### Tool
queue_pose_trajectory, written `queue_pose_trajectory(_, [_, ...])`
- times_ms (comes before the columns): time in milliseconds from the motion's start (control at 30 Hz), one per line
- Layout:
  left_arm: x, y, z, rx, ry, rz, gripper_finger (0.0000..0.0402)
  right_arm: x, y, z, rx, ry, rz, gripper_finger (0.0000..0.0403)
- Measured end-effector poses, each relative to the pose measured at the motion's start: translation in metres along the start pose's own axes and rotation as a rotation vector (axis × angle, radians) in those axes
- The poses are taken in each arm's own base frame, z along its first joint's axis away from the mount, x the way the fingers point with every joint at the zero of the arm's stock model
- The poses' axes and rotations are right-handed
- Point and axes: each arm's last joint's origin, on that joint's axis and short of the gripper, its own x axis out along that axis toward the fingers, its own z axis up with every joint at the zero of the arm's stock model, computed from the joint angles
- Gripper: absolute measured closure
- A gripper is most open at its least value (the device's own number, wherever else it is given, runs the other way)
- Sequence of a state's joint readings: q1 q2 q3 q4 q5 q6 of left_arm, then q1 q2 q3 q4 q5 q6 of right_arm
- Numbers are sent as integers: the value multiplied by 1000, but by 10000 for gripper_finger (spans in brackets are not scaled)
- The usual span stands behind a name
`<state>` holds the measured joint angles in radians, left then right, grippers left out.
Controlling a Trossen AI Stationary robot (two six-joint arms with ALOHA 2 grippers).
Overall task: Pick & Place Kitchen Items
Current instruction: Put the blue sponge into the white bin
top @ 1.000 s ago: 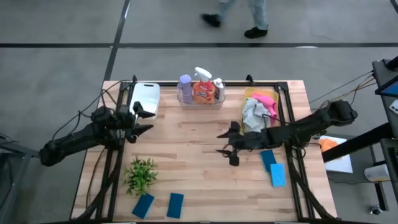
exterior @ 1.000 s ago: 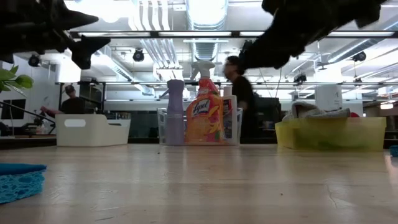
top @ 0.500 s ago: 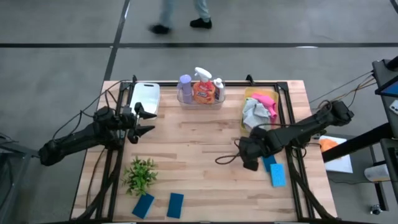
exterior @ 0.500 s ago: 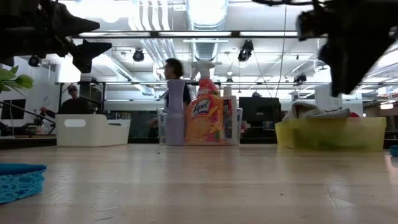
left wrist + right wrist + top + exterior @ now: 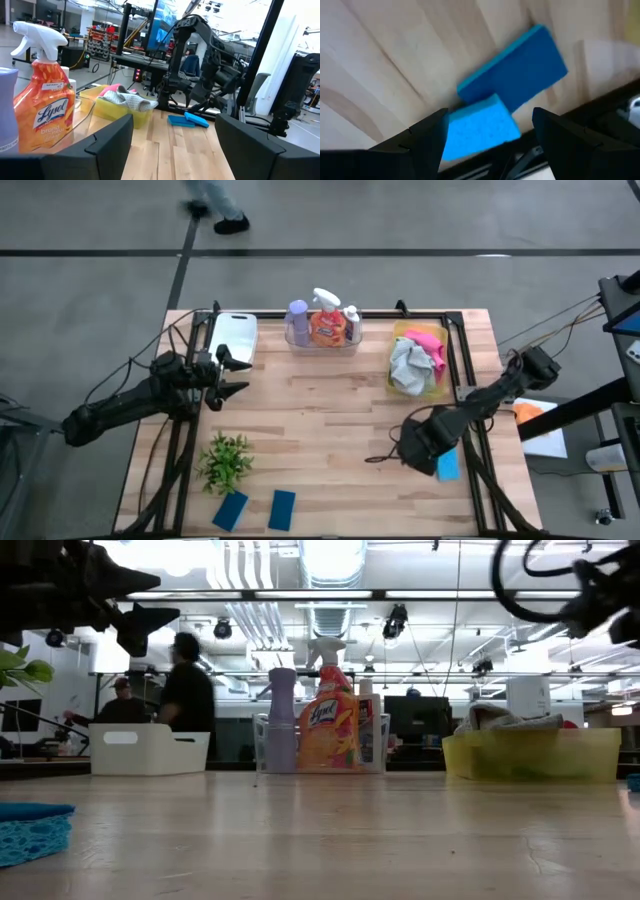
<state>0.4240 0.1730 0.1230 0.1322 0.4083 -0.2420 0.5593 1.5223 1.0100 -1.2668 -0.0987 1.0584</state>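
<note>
The orange spray bottle [image 5: 42, 107] shows the word "Lysol" on its label. The right gripper [image 5: 487, 131] hangs wide open above two blue sponges [image 5: 517, 82]. The left gripper [image 5: 172, 132] waits wide open near the white tray [image 5: 233, 338].

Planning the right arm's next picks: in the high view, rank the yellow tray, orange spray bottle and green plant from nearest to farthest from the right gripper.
From the right gripper:
1. Yellow tray, behind it on the table's right.
2. Orange spray bottle, back centre.
3. Green plant, front left.

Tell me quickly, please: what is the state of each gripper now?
Left gripper: open, holding nothing.
Right gripper: open, empty, above two blue sponges.
</note>
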Motion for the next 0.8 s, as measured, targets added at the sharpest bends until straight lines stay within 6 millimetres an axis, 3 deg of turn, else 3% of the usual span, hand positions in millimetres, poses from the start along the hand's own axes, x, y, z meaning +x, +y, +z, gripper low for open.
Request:
queue_pose_trajectory(500, [0, 0, 1, 2, -4, -1, 115, 41, 24, -8, -34, 209, -209, 112])
queue_pose_trajectory(800, [0, 0, 1, 2, -6, -2, 115, 68, 43, -1, -160, 140, -240, 112])
